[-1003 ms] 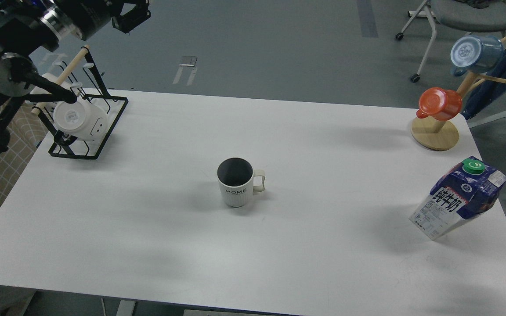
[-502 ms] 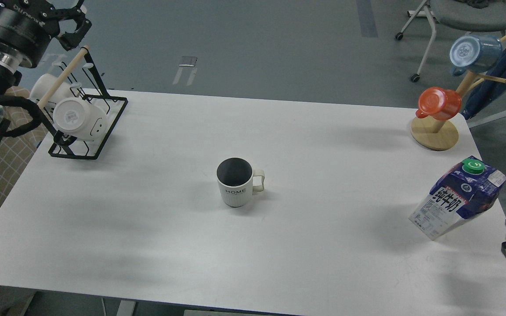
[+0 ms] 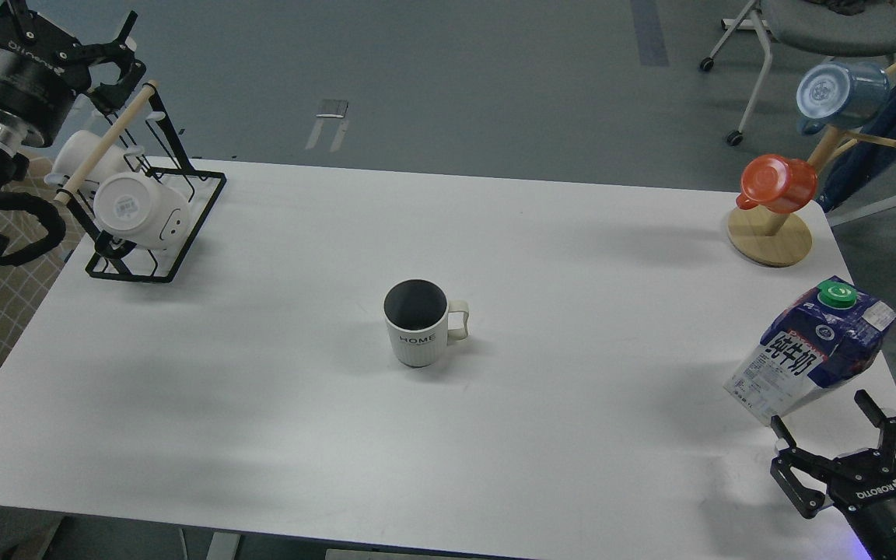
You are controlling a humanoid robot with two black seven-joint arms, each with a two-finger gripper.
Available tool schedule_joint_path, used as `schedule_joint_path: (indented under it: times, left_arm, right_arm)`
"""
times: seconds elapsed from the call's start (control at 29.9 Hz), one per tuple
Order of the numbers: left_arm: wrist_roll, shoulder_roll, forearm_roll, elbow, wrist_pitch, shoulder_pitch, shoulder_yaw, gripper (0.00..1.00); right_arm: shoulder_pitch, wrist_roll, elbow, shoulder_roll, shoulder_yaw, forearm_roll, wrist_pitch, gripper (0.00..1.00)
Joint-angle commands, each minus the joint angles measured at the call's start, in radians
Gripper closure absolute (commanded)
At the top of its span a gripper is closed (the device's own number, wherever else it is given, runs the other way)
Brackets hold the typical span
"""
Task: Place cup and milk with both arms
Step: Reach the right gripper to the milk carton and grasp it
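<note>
The off-white ribbed cup [image 3: 417, 323] marked "HOME" stands upright at the middle of the white table [image 3: 261, 404], with its handle to the right. The dark-blue and white milk carton [image 3: 810, 354] with a green cap stands near the right edge of the table. My right gripper [image 3: 821, 416] is open and empty, just in front of and below the carton, apart from it. My left gripper [image 3: 71, 27] is open and empty, high at the far left above the mug rack, far from the cup.
A black wire rack [image 3: 183, 233] with a wooden rod holds white mugs [image 3: 137, 210] at the back left. A wooden mug tree [image 3: 771, 237] at the back right holds an orange mug [image 3: 778, 183] and a blue mug [image 3: 841, 93]. A chair [image 3: 829, 23] stands behind it.
My right gripper has come into view from the lower right and risen toward the milk carton. My left arm has drawn back to the far left. Cup and carton have not moved.
</note>
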Motion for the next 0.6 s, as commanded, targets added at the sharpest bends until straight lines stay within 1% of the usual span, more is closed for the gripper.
schedule_joint_path:
  times: [0.0,0.13,0.57]
  left_arm:
    - [0.002,0.002,0.0,0.0,-0.001,0.0,0.0,0.02]
    - [0.005,0.004,0.0,0.0,-0.001,0.003,0.0,0.02]
    - [0.02,0.027,0.002,-0.001,-0.004,0.008,0.0,0.02]
  right_arm:
    - [0.018,0.001,-0.003,-0.001,0.006,0.005,0.0,0.0]
    - [0.043,0.001,-0.006,-0.001,0.009,0.011,0.0,0.0]
    - [0.216,0.001,-0.063,0.002,0.011,0.013,0.0,0.01]
